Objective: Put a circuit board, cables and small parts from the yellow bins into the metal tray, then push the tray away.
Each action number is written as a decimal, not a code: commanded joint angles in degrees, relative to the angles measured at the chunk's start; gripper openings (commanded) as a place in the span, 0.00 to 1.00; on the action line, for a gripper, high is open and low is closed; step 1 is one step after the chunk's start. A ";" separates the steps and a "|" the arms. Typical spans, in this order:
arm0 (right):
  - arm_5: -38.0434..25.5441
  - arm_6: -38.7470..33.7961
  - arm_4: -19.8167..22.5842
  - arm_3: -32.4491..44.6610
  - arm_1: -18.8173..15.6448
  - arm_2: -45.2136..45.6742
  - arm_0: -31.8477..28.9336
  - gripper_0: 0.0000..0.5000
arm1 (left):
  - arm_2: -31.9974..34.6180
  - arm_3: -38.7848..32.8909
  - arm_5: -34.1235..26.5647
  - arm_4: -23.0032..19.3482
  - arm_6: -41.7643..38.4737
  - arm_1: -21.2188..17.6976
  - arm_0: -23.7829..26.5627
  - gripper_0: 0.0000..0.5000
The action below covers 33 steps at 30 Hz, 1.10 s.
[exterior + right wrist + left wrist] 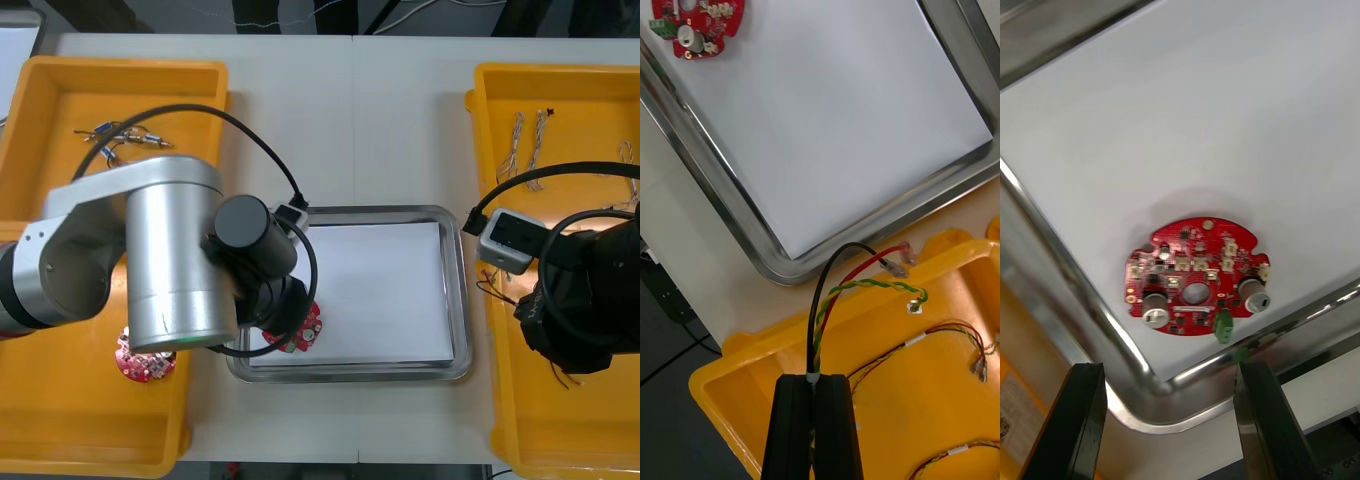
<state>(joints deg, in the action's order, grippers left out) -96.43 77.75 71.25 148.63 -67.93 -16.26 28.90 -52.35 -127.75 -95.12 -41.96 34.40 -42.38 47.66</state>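
A round red circuit board (1196,279) lies flat on the white inside of the metal tray (1082,300), close to its near left corner. My left gripper (1169,369) hovers open just above that corner, touching nothing. In the front view the left wrist covers most of the board (308,325). My right gripper (813,379) is shut on a cable bundle (836,296) of black, red and twisted yellow-green wires. It holds the bundle over the near right yellow bin (752,360), beside the tray's rim (730,217).
A second red circuit board (145,362) lies in the near left bin (60,430). Small metal parts (115,135) sit in the far left bin, pale cables (530,145) in the far right one. More red and yellow cables (940,337) lie under the right gripper.
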 commanded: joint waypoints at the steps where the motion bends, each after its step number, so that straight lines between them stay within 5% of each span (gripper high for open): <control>1: 1.24 -3.57 -0.76 1.37 0.87 -7.12 7.04 0.00 | 7.44 -2.51 -3.76 -2.68 -4.60 -2.53 -0.55 1.00; 12: 0.89 -1.55 -6.56 -0.01 8.16 -22.24 18.65 0.00 | 19.65 -2.42 -8.94 -7.43 -4.43 -5.69 -3.27 1.00; 23: 0.89 4.87 -17.55 -2.12 11.94 -31.20 19.17 0.00 | 27.48 0.04 -9.47 -7.96 -1.44 -8.68 -7.23 1.00; 33: 0.89 15.50 -17.11 -11.35 16.86 -32.26 19.17 0.00 | 34.16 9.36 -9.56 -7.87 5.77 -8.86 -7.75 1.00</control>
<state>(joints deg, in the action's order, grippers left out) -95.73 88.59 53.74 139.03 -53.51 -48.14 46.44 -21.01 -120.51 -104.22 -49.49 34.49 -49.17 40.25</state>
